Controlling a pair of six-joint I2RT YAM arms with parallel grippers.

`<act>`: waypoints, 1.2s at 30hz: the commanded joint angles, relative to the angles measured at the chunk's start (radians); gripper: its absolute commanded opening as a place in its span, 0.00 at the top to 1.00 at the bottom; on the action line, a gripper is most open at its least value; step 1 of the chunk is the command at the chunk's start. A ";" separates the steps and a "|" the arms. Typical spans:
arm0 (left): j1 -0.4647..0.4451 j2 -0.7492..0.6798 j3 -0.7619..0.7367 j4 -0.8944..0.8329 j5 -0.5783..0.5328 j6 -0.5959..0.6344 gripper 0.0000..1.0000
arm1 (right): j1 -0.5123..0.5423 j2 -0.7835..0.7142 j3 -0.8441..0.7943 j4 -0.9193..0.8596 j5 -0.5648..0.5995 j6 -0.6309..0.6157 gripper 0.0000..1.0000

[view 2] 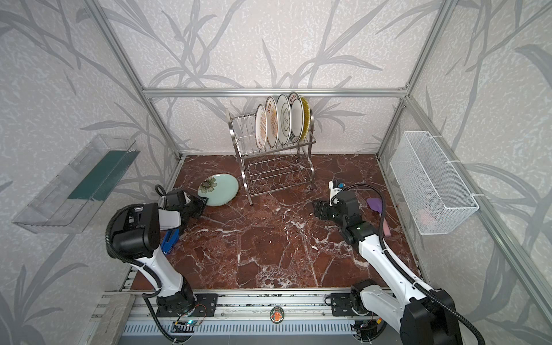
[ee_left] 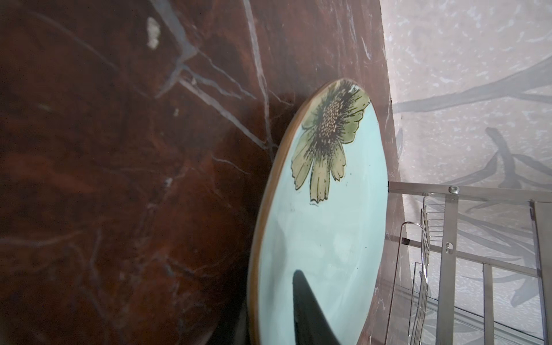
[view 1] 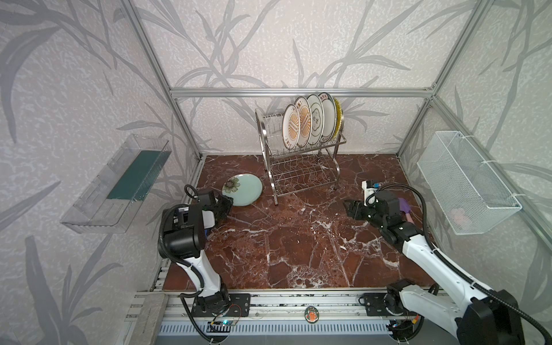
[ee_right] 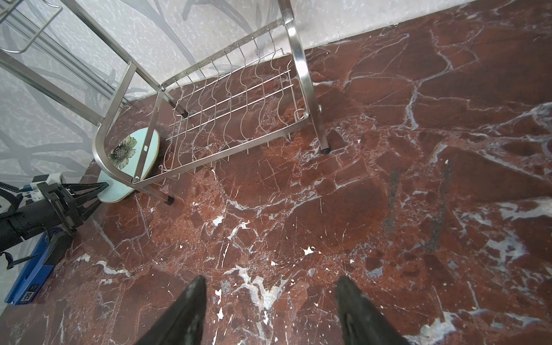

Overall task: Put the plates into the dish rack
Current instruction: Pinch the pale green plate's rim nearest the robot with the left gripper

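Closest to me, the rail (view 1: 283, 301) runs along the near edge of the table (view 1: 298, 239) with both arms rooted on it. Over on the left, my left gripper (view 1: 228, 203) is right at the near rim of the pale green plate (view 1: 246, 191), the one with the flower, which lies on the table just left of the dish rack (view 1: 310, 147) and clear of its legs. From the left wrist I see one of the fingers (ee_left: 307, 298) lying over the plate's glazed face, and a dark shape tucked under the rim beside it. So the rim sits between the two fingers, with only a narrow gap. Whether they actually pinch it, I cannot tell from here.

The right wrist view shows the same thing from the side: left gripper (ee_right: 100, 192) straddling the plate's edge (ee_right: 140, 149).

My right gripper (view 1: 348, 206) hangs over bare table on the right, near the rack's front. Its fingers (ee_right: 191, 307) are spread well apart with nothing between them.

Far side now: five plates (view 1: 307, 122) stand on edge in the rack's top tier, packed toward its right end. The lower tier has none.
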 commanded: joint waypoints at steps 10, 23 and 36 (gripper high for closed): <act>-0.003 0.048 -0.026 -0.073 -0.018 -0.008 0.82 | -0.014 0.000 -0.006 0.013 -0.020 -0.003 0.32; -0.003 0.048 -0.023 -0.071 -0.015 -0.006 0.84 | -0.026 0.011 -0.008 0.024 -0.032 -0.002 0.32; -0.003 0.026 -0.031 -0.040 -0.004 -0.020 0.96 | -0.036 -0.010 -0.017 0.018 -0.037 -0.002 0.32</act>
